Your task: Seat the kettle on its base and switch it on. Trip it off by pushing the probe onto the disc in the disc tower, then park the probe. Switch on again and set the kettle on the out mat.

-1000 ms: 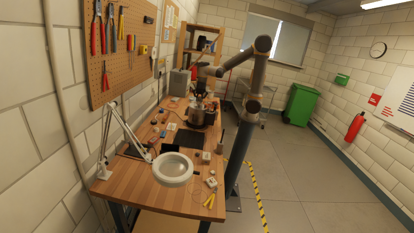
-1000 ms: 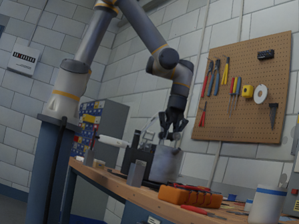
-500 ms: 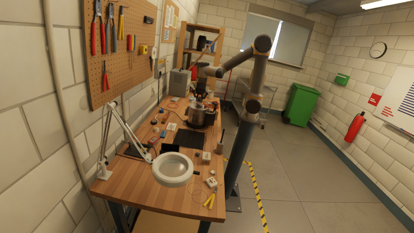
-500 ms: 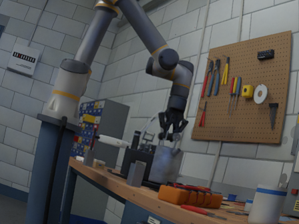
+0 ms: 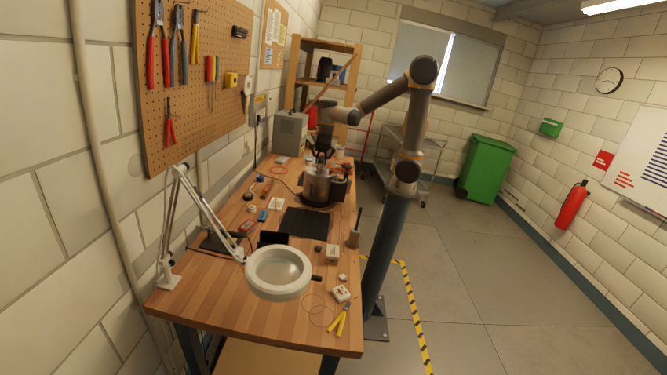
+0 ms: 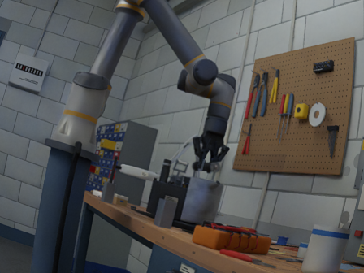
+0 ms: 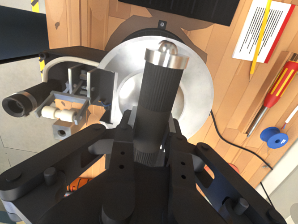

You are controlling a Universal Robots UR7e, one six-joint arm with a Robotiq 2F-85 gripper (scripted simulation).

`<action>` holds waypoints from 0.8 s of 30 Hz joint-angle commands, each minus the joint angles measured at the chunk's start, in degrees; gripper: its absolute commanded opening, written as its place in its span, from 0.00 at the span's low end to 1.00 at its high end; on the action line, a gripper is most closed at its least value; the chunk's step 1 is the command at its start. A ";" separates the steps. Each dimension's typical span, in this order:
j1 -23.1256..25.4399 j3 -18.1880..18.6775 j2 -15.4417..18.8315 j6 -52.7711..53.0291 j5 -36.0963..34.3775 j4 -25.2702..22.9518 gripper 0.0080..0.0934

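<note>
My gripper [image 7: 149, 144] [image 5: 322, 158] [image 6: 208, 164] hangs straight above the steel kettle [image 5: 317, 184] [image 6: 202, 199] [image 7: 156, 84], which stands over its round black base [image 5: 316, 201] at the far middle of the bench. The kettle's ribbed black handle [image 7: 158, 96], capped with a steel knob, rises from the lid. Beside the kettle stands the dark switch and disc tower assembly [image 7: 69, 91] [image 5: 339, 182] [image 6: 164, 199]. The black out mat [image 5: 305, 223] lies in front of the base. The probe [image 5: 357, 219] stands in a holder at the bench's right edge. My gripper is closed on the kettle's handle.
A white cup [image 6: 325, 248] stands at the bench's far end near an orange meter [image 6: 231, 237]. A magnifier lamp [image 5: 277, 270] takes up the near bench. A screwdriver [image 7: 272, 96], a blue spool [image 7: 274, 138] and a black cable [image 7: 238, 144] lie left of the kettle.
</note>
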 commanded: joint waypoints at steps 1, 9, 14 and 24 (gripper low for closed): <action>0.02 -0.02 -0.03 0.00 0.07 0.00 0.00; 0.02 -0.01 -0.02 0.00 0.07 0.01 0.00; 0.02 0.00 -0.02 0.00 0.07 0.02 0.11; 0.02 0.00 -0.01 0.00 0.07 0.02 0.34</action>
